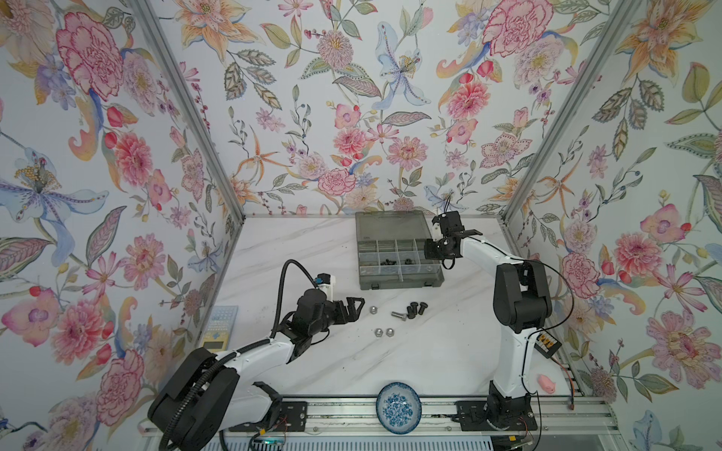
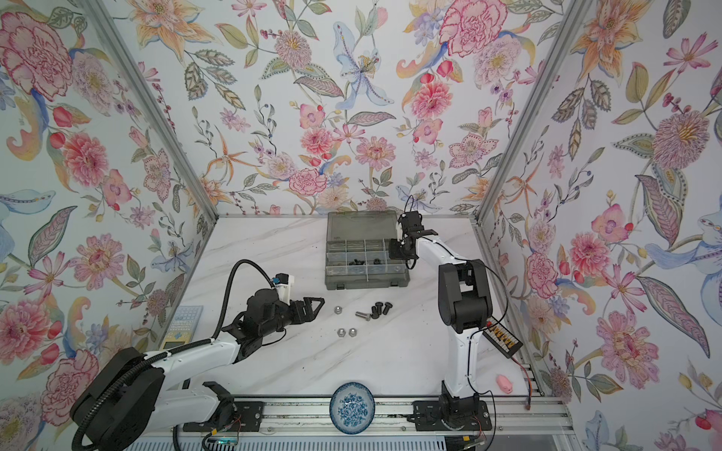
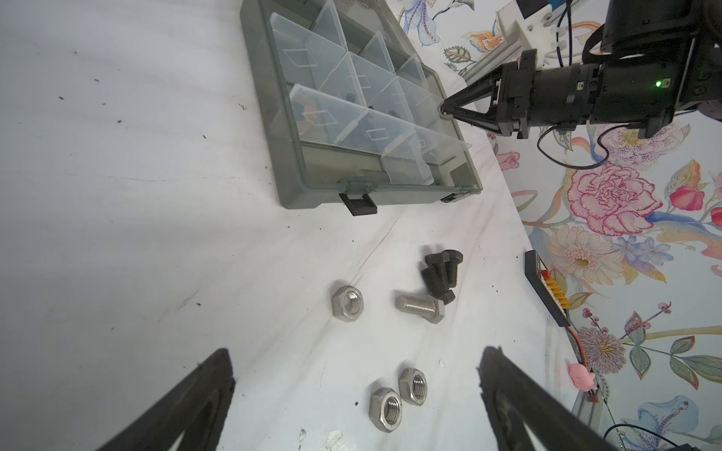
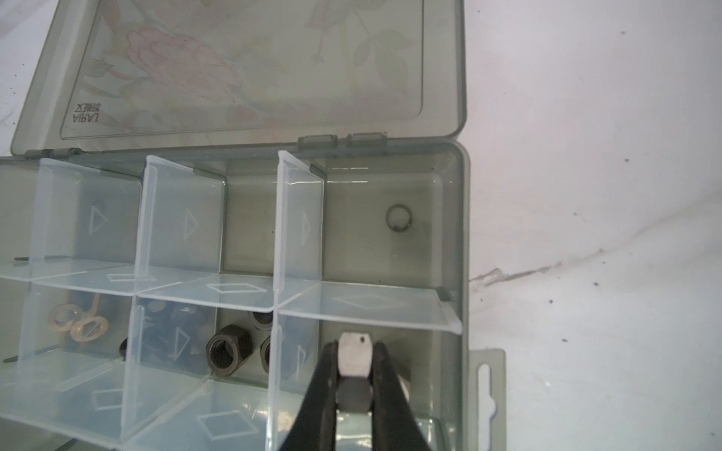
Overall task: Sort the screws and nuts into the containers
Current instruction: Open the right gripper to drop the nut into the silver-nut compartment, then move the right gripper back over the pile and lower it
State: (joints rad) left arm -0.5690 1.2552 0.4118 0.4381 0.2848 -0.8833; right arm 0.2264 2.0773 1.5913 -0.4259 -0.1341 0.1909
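Observation:
My right gripper (image 4: 354, 347) is shut on a silver nut (image 4: 353, 357), held over the right-end compartment of the open grey organiser box (image 1: 402, 283). A neighbouring compartment holds black nuts (image 4: 228, 347), and another holds brass winged nuts (image 4: 78, 320). In the left wrist view, three silver nuts (image 3: 347, 303) (image 3: 386, 410) (image 3: 413, 386) lie on the white table beside a silver screw (image 3: 420, 308) and a cluster of black screws (image 3: 441, 273). My left gripper (image 3: 357, 361) hangs open just short of the two nearest nuts, holding nothing. In a top view the left gripper (image 1: 357, 310) sits left of the loose nuts.
A blue-and-white dish (image 1: 398, 406) rests on the front rail. By the right arm's base are a pink toy (image 1: 547, 382) and a connector board (image 1: 547, 343). A calculator-like pad (image 1: 218, 328) lies at the table's left edge. The box lid (image 1: 388, 226) lies open towards the back wall.

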